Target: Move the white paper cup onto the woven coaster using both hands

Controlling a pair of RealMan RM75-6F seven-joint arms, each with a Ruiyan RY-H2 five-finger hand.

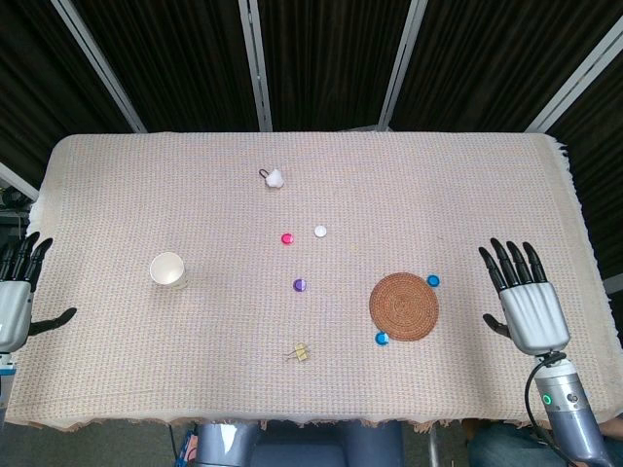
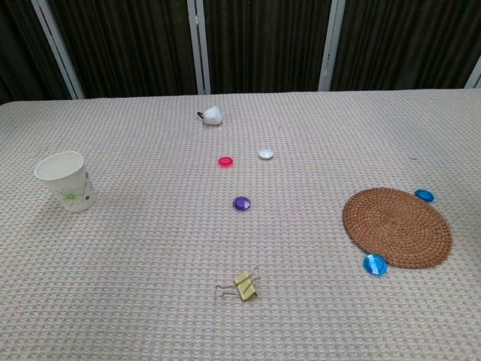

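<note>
The white paper cup stands upright on the left part of the table, with a faint green print on its side. The round brown woven coaster lies flat on the right part. My left hand is at the table's left edge, fingers spread, holding nothing, well left of the cup. My right hand hovers near the right edge, fingers apart and empty, to the right of the coaster. Neither hand shows in the chest view.
Small discs lie about: pink, white, purple, and two blue ones touching the coaster's rim. A yellow binder clip lies near the front edge. A white fluffy ball sits far back.
</note>
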